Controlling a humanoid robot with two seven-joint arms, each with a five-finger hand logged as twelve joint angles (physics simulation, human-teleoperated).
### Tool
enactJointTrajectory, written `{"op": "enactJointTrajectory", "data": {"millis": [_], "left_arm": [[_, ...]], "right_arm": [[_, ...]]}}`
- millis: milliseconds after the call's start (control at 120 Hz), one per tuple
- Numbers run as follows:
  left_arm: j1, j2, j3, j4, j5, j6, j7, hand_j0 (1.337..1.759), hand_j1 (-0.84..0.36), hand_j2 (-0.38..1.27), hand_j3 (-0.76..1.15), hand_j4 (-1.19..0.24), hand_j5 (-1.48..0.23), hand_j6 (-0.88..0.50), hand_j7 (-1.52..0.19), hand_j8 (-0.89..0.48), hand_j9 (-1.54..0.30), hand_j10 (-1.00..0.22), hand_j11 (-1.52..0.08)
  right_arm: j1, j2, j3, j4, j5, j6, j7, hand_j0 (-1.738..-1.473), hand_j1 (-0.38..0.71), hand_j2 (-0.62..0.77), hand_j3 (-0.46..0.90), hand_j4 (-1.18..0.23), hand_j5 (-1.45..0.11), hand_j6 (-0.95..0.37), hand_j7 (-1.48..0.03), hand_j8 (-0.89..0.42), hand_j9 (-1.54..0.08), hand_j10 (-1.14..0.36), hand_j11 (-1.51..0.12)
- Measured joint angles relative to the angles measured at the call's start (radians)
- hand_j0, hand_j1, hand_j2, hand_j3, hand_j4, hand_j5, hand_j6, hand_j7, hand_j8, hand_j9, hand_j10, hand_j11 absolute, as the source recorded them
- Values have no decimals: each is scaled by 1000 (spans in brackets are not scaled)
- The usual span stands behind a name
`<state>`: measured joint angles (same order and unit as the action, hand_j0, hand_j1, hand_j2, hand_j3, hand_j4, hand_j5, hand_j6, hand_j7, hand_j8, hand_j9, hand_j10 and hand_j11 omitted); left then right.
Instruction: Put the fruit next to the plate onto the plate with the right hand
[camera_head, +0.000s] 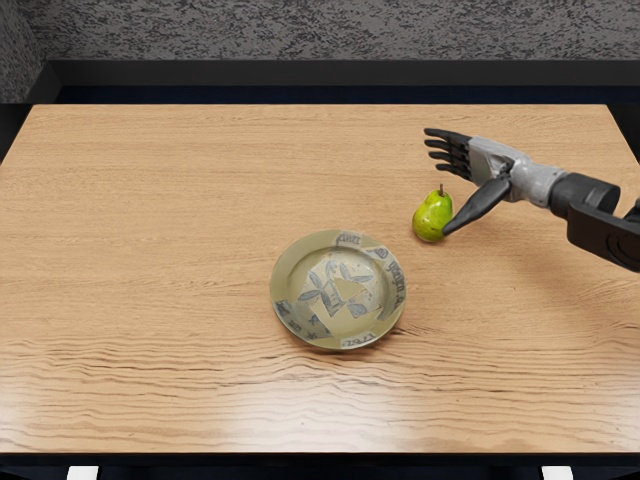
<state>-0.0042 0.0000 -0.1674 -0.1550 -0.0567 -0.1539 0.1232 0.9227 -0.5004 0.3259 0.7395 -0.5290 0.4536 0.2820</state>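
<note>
Wood table (150, 340) bears plate (282, 300) and pear (431, 216); right hand (478, 165) spread wide beside pear; grey wall (300, 25) behind.

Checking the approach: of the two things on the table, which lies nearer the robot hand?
The green pear, just beside the open right robot hand; the patterned plate sits farther off, toward the table's middle.

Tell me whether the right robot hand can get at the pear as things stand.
Probably yes. The right robot hand is open just beside the pear, thumb tip at its side, with nothing between them. The plate lies apart and does not block the way.
</note>
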Motion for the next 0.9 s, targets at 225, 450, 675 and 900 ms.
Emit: {"op": "enactJointTrajectory", "data": {"millis": [225, 450, 675, 900], "left_arm": [[0, 0, 0, 0, 0, 0, 0, 1658, 348, 0, 0, -1, -1, -1, -1, -1, -1, -1, -1], [0, 0, 0, 0, 0, 0, 0, 1658, 348, 0, 0, -1, -1, -1, -1, -1, -1, -1, -1], [1, 0, 0, 0, 0, 0, 0, 1658, 348, 0, 0, -1, -1, -1, -1, -1, -1, -1, -1], [0, 0, 0, 0, 0, 0, 0, 1658, 348, 0, 0, -1, -1, -1, -1, -1, -1, -1, -1]], "right_arm": [[-34, 36, 0, -87, 3, -2, 62, -1658, -279, -9, 0, -61, -78, -61, -77, -60, -77, -60, -77], [-55, 46, -4, -103, 1, 5, 143, -1658, -227, -18, 0, -105, -135, -105, -135, -105, -135, -104, -135], [-60, 68, -32, -103, -7, 26, 176, -1658, -200, -22, 0, -127, -163, -127, -163, -127, -163, -126, -163], [-64, 74, -48, -105, -18, 28, 198, -1658, -152, -30, 0, -168, -216, -168, -216, -167, -216, -167, -216]]}}
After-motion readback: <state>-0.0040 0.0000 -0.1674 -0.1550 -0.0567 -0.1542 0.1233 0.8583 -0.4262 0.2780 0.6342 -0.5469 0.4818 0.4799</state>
